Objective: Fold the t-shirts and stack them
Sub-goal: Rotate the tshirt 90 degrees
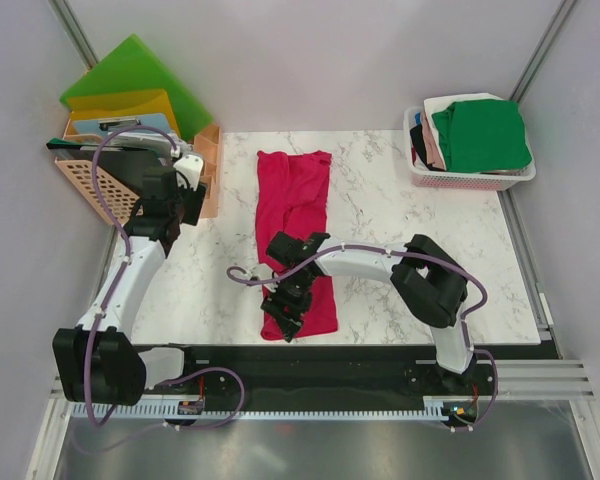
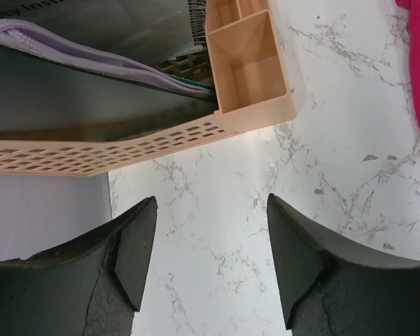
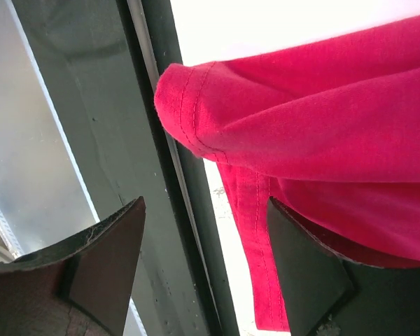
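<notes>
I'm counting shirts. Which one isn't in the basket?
The crimson shirt: it lies folded into a long strip on the table, while the green shirt and the rest sit piled in the basket.

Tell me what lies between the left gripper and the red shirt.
Only bare marble table: nothing lies between the left gripper and the shirt. The top view shows this, and the left wrist view agrees.

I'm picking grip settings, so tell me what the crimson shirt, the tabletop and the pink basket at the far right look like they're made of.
Crimson t-shirt: soft matte knit cloth, likely cotton; stitched hem, loose folds.
Tabletop: smooth, white with grey veins, a marble look; possibly laminate.
Basket: pink plastic, it seems; slotted moulded walls.
</notes>
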Robot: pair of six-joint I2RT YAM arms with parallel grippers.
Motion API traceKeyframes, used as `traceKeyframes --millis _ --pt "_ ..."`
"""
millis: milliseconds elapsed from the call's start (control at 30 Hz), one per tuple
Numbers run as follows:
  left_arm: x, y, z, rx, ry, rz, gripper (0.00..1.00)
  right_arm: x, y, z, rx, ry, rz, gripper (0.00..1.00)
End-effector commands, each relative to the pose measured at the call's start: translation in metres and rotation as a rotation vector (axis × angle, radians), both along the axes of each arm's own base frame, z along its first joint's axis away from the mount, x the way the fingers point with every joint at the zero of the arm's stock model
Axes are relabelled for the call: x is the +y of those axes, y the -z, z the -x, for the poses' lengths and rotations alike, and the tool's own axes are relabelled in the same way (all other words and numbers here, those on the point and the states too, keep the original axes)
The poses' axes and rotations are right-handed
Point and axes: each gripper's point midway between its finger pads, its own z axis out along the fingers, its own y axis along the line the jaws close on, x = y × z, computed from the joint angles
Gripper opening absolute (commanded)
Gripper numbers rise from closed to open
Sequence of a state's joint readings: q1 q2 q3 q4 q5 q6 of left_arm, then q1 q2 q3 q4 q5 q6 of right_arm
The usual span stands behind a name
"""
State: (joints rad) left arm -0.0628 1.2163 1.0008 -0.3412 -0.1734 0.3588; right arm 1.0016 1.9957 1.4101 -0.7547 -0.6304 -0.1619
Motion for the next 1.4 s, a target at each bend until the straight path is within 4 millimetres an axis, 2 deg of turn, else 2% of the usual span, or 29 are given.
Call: traceKeyframes --millis 0,233,400,533,633,700,733,833,867,933,1033,1133,1267,1367 --pt "0.002 -0.003 -0.008 -0.023 0.008 -0.015 0.72 0.010 -0.004 -0.003 -0.022 -0.023 -0.057 0.77" --pt "0.002 -0.002 -0.008 -0.020 0.009 -0.010 0.72 0.028 -0.011 -0.013 -0.030 -0.020 -0.091 0.76" --pt "0.003 -0.001 -0.006 -0.018 0.007 -0.019 0.72 0.039 -0.009 -0.015 -0.013 -0.020 -0.101 0.75" --pt "0.005 -0.002 -0.006 -0.019 0.007 -0.027 0.72 0.037 -0.001 -0.015 -0.004 -0.020 -0.086 0.74" --pt "0.005 -0.001 -0.005 -0.018 0.009 -0.031 0.72 0.034 0.004 -0.015 -0.009 -0.017 -0.072 0.69" --pt "0.005 0.000 -0.005 -0.018 0.011 -0.031 0.72 0.032 0.005 -0.015 -0.009 -0.014 -0.070 0.59" --pt "0.006 0.002 -0.006 -0.015 0.010 -0.031 0.72 0.031 0.006 -0.015 -0.008 -0.012 -0.067 0.42" --pt "0.005 0.004 -0.007 -0.009 0.012 -0.026 0.72 0.031 0.009 -0.015 -0.009 -0.014 -0.061 0.16" --pt "0.005 0.007 -0.007 -0.003 0.012 -0.023 0.72 0.031 0.009 -0.015 -0.012 -0.010 -0.058 0.00" --pt "0.004 0.008 -0.007 0.002 0.016 -0.022 0.72 0.031 0.007 -0.015 -0.014 -0.013 -0.063 0.00" --pt "0.005 0.013 -0.008 0.010 0.016 -0.025 0.72 0.035 -0.006 -0.019 -0.036 -0.014 -0.088 0.00" --pt "0.004 0.022 -0.007 0.031 0.021 -0.020 0.72 0.036 -0.029 -0.023 -0.071 -0.020 -0.120 0.00" --pt "0.005 0.027 -0.008 0.033 0.019 -0.028 0.72 0.027 -0.065 -0.027 -0.114 0.000 -0.163 0.00" --pt "0.006 0.030 -0.010 0.035 0.018 -0.027 0.72 0.018 -0.073 -0.021 -0.098 0.000 -0.156 0.00"
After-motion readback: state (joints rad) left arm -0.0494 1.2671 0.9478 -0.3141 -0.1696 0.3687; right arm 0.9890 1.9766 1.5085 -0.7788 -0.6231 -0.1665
